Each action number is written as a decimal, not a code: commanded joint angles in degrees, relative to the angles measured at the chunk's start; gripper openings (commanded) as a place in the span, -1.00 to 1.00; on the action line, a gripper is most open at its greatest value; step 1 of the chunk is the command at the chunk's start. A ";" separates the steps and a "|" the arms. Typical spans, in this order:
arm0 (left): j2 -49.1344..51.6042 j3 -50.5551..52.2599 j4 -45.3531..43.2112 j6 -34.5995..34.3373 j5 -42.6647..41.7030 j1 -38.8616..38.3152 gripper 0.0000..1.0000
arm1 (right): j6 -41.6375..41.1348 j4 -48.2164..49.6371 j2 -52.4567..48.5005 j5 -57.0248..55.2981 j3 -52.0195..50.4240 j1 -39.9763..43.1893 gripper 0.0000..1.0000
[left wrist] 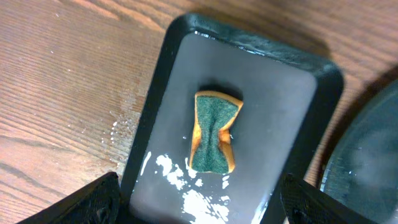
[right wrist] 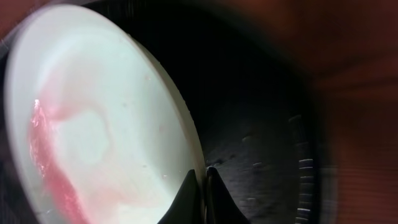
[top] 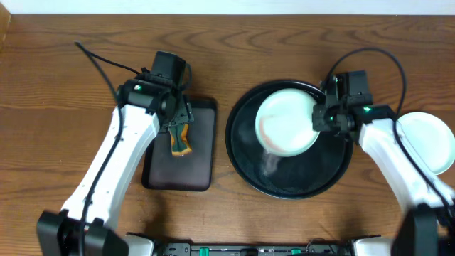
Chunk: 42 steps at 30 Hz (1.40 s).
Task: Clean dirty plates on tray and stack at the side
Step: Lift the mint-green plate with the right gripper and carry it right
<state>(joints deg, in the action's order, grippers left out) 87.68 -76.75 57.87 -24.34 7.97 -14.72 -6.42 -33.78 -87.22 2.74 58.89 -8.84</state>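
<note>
A pale mint-white plate (top: 286,121) with a reddish smear is held tilted above the round black tray (top: 245,153). My right gripper (top: 318,119) is shut on the plate's right rim; the right wrist view shows its fingers (right wrist: 202,177) pinching the rim of the plate (right wrist: 93,124) over the tray (right wrist: 261,124). Another mint-white plate (top: 429,141) lies on the table at the far right. My left gripper (top: 178,122) is open above an orange-and-green sponge (left wrist: 214,132). The pale yellow plate is not in view.
The sponge (top: 179,139) lies in a smaller black rectangular tray (top: 199,167) left of the round tray; the left wrist view shows wet white suds on that tray (left wrist: 292,118). Wooden table (top: 57,107) all around, with cables near both arms.
</note>
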 commanded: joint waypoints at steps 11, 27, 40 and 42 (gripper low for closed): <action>-0.85 -1.11 0.11 -0.11 -0.04 0.24 0.68 | 7.82 -0.87 13.29 -38.75 1.27 -17.70 -0.97; -0.85 -1.11 0.13 -0.11 -0.04 0.24 0.68 | 26.45 4.31 13.40 -65.77 1.33 -37.70 -0.98; -0.85 -1.11 0.11 -0.11 -0.04 0.24 0.69 | 32.44 9.22 13.40 -71.69 1.33 -42.86 -0.98; -0.85 -1.11 0.11 -0.11 -0.04 0.24 0.69 | 32.39 9.44 13.40 -71.69 1.33 -42.93 -0.98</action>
<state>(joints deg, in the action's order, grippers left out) 86.67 -76.82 57.89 -24.34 7.84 -14.72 25.15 -24.73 -74.72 -66.37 59.37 -51.05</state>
